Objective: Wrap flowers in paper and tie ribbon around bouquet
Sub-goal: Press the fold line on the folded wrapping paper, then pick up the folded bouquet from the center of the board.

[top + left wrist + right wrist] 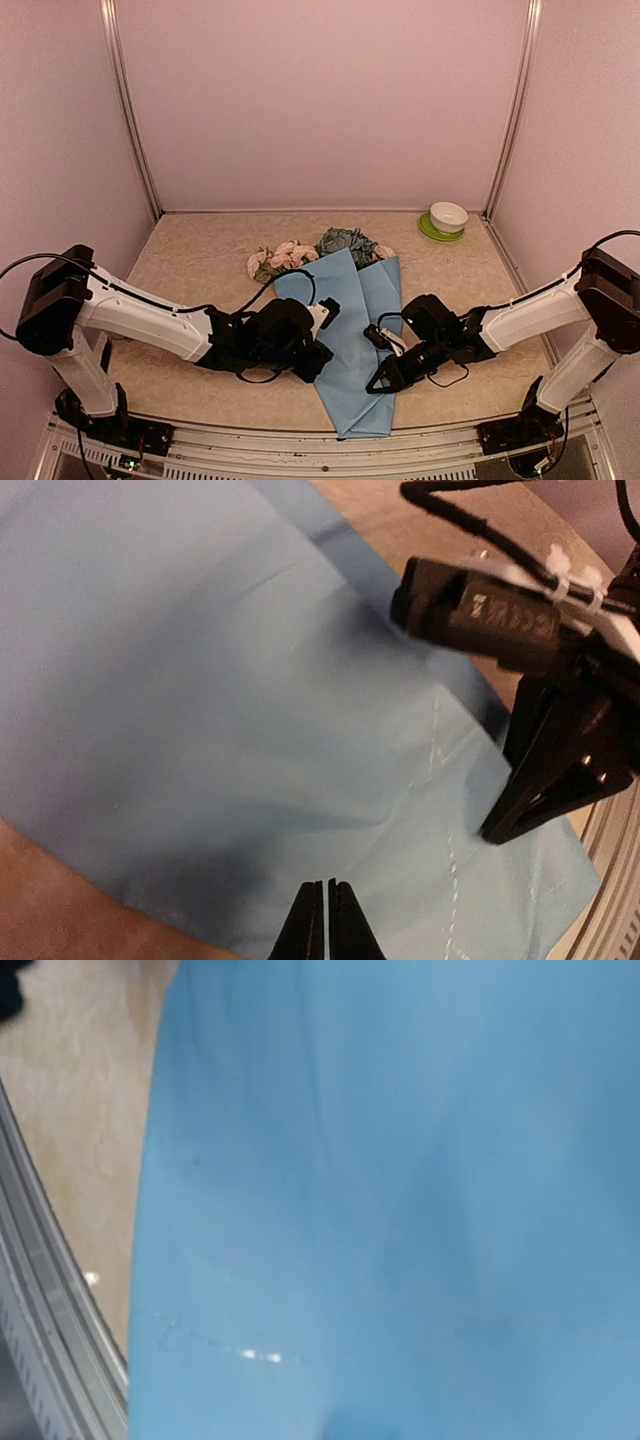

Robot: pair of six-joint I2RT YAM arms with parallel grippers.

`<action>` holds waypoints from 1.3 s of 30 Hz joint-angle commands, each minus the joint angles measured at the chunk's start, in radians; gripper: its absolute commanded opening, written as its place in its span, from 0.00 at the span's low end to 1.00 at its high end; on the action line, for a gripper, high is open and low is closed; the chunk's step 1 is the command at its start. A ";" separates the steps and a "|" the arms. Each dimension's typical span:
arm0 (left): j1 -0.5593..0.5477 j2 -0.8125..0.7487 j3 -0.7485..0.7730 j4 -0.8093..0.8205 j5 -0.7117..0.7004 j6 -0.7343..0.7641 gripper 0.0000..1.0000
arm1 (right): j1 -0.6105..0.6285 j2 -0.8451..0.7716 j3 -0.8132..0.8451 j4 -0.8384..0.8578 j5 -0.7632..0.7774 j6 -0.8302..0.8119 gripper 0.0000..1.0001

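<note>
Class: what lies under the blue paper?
Pink and blue-grey flowers poke out from under the far edge of the paper. Their stems are covered, so they cannot be seen.

A smooth sheet of light blue wrapping paper (400, 1180) fills nearly the whole view, from twelve o'clock round to six. Its left edge runs almost straight down, from eleven to seven o'clock. Beyond that edge, at ten o'clock, lies the mottled beige tabletop (80, 1110). A grey ribbed metal rail (40, 1350) slants across at eight o'clock. A faint crease with bright glints (260, 1356) crosses the paper near seven o'clock. A blurred black shape (8, 990) sits in the corner at eleven o'clock.
</note>
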 commanded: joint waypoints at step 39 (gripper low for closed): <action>-0.036 0.335 0.225 0.039 0.167 0.057 0.05 | -0.079 -0.053 -0.088 0.111 -0.101 0.166 0.58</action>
